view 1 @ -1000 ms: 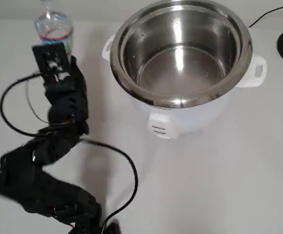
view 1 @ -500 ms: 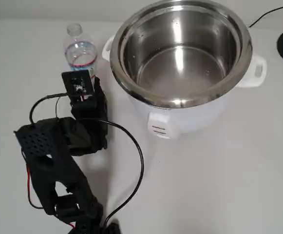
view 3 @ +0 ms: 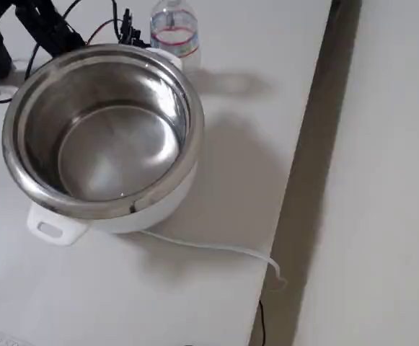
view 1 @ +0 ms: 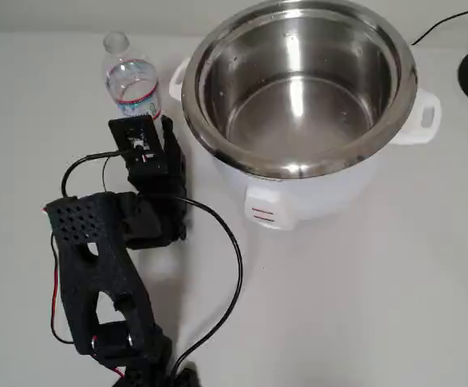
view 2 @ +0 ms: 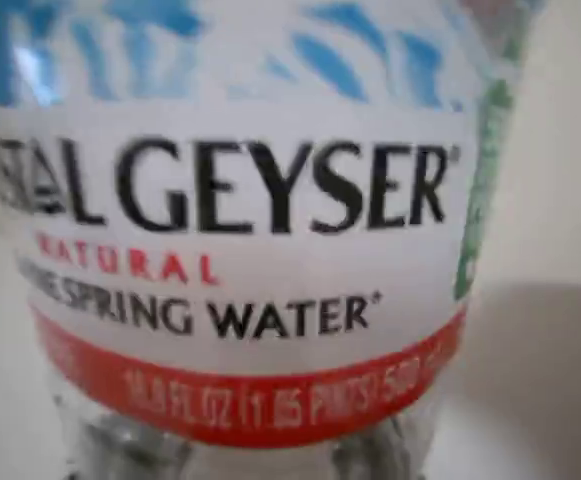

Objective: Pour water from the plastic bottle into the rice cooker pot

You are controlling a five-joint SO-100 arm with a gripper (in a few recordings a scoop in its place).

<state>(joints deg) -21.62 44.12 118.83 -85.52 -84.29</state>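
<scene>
By bottle (view 1: 133,81): end effector (view 1: 155,129), aperture unclear.

Arm (view 1: 109,266): all black, matte, printed-looking segments, blocky in outline. The widest link carries a flat panel perforated with a regular grid of small round holes (view 1: 78,222). At the wrist, a flat black rectangular plate (view 1: 135,139) with small pale and red specks at its centre; detail too fine to resolve. A thin black cable (view 1: 221,274) loops out from the mid-arm in a wide curve and returns near the base. A second thin black lead (view 1: 84,164) arcs beside the wrist. A thin red wire (view 1: 54,300) runs along the lower link. In the fixed view, black arm parts (view 3: 40,25) with black and red wires.
</scene>
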